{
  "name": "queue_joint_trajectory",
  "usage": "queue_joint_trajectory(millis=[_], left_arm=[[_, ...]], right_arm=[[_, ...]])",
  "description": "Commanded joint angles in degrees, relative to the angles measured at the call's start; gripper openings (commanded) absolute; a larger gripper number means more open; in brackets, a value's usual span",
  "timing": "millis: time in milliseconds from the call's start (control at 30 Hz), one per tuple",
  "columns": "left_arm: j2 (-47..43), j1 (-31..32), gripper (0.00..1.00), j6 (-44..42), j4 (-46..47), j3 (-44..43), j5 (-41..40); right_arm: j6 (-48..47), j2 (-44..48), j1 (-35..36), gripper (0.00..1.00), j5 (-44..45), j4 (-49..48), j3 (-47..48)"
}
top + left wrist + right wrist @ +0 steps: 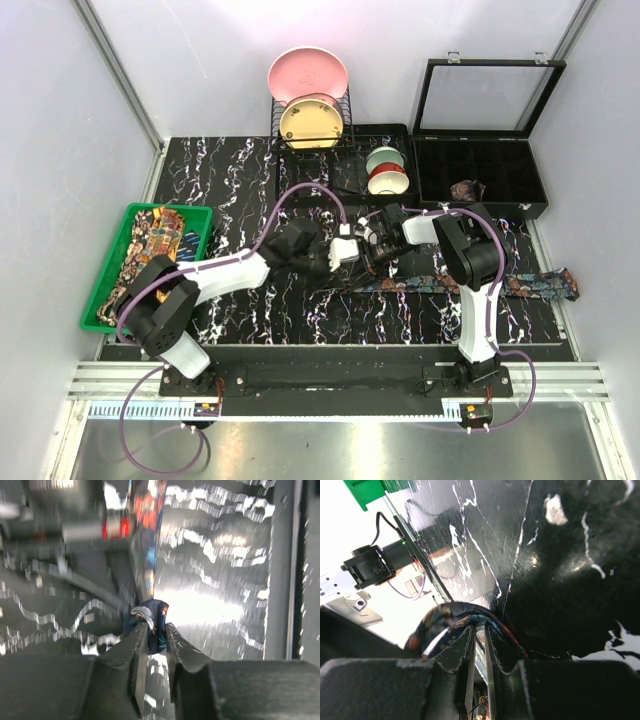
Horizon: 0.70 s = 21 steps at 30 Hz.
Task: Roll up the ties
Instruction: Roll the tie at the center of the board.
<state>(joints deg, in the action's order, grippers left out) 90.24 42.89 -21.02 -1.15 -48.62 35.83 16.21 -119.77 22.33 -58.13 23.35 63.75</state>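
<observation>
where the two arms meet at the middle of the black marbled table (230, 180), we see the dark tie (520, 285) lying flat in a long narrow band, its wide end reaching towards the table's right edge. its cloth is dark blue and brown with small reddish motifs. the left gripper (155, 630) is pinched on a folded blue end of it (156, 614), where a pale edge shows. the right gripper (480, 630) has its jaws almost together on a curled part of the same tie (447, 616), which arches around its tips. well to the left, yellow paisley ties (150, 240) lie heaped in a green tray (98, 305). a rolled tie (467, 189), a small brownish coil, sits in a compartment of the black box (480, 208).
</observation>
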Motion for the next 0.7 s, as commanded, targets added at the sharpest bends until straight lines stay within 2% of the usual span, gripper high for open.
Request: queue_joint_trajectory(millis=[0, 200, 500, 667], left_arm=[[5.7, 1.5, 0.24, 4.0, 3.1, -6.4, -0.8], [12.6, 1.6, 0.24, 3.6, -2.3, -12.1, -2.5], [13.1, 1.6, 0.32, 1.3, -6.9, -9.9, -5.7], [14.4, 1.6, 0.33, -0.4, -8.2, -9.6, -8.0]], right_arm=[[1.7, -1.7, 0.4, 0.19, 5.1, -1.6, -0.2], [3.0, 0.4, 0.3, 0.18, 4.3, -1.7, -0.6], [4.6, 7.0, -0.7, 0.19, 3.3, -1.4, -1.3], [3.7, 9.1, -2.1, 0.3, 2.8, 2.1, 0.0]])
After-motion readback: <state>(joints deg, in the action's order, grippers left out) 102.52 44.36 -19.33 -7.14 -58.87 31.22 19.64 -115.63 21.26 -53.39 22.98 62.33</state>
